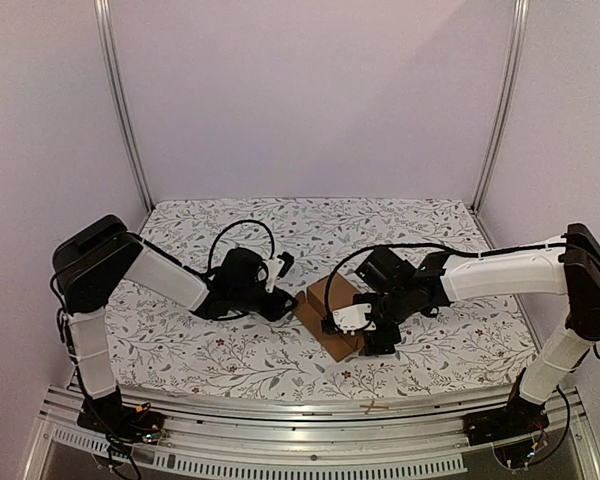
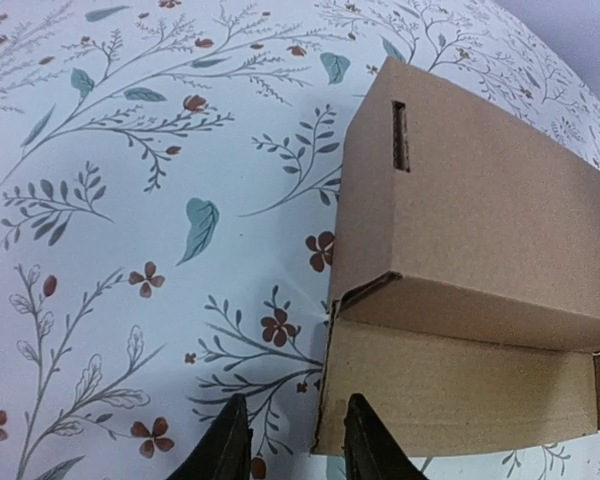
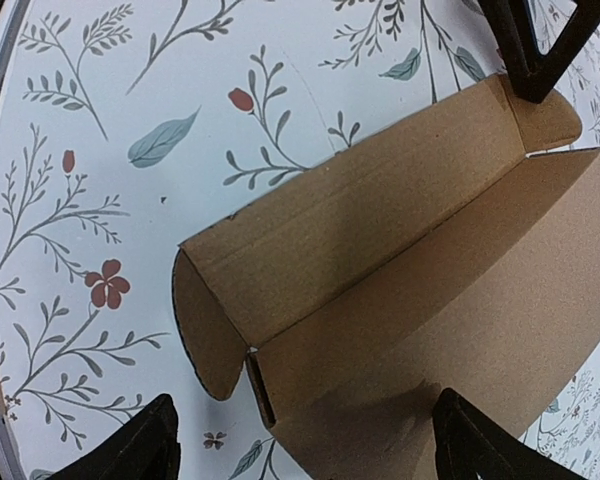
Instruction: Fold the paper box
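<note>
Nearest me, my right tool (image 3: pixel 305 420) hangs over the paper box (image 1: pixel 332 312), jaws spread wide and empty above the brown card. The box lies mid-tabletop (image 1: pixel 230 350) between both arms, half formed. A long flap (image 3: pixel 350 230) stands open with a rounded tab (image 3: pixel 205 330) at its end. A little farther and to the left, my left tool (image 2: pixel 295 445) sits low at the box's left end, partly parted and gripping nothing, the card's edge right at its tips. I reckon that flap wants closing next. I'd steady the left end lightly and press along the crease, not the panel. Then I'd steer the tab toward the slot (image 2: pixel 401 137) in the top panel without crushing the walls.
</note>
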Controlling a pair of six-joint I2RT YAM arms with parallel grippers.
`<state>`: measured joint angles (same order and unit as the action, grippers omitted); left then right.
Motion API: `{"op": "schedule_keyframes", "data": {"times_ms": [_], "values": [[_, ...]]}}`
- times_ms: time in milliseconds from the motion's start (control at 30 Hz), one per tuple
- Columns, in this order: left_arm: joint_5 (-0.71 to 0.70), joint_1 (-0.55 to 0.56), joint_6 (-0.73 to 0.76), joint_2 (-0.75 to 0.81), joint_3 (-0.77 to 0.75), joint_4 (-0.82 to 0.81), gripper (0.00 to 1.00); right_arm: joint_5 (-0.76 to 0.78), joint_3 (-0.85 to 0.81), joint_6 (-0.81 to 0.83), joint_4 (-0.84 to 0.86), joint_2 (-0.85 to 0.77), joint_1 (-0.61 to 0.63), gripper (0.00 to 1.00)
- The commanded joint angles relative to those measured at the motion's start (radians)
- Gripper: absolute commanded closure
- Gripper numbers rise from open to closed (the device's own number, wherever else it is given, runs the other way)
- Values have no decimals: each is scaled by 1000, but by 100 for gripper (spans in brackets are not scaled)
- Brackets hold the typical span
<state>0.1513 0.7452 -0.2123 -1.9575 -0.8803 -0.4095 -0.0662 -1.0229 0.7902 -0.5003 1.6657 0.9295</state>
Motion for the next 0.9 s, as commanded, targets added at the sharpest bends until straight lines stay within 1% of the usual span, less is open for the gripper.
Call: {"op": "schedule_keyframes", "data": {"times_ms": [0, 133, 300, 400, 533, 667, 867], "values": [[90, -23, 11, -35, -34, -25, 69, 0, 4, -24, -17, -9, 6, 14], [102, -27, 14, -54, -60, -9, 76, 10, 14, -27, 3, -5, 6, 14], [99, -26, 15, -60, -70, -4, 93, 21, 18, -29, 14, 0, 6, 15], [91, -24, 15, -47, -56, -14, 98, 18, 19, -25, 14, 11, 7, 15], [82, -20, 15, -27, -30, -36, 100, 28, 12, -31, 29, 27, 8, 19], [77, -14, 21, -21, -23, -43, 100, 59, -4, -72, 50, 39, 7, 24], [61, -3, 32, -14, -26, -33, 100, 60, -12, -81, 49, 63, 8, 32]]}}
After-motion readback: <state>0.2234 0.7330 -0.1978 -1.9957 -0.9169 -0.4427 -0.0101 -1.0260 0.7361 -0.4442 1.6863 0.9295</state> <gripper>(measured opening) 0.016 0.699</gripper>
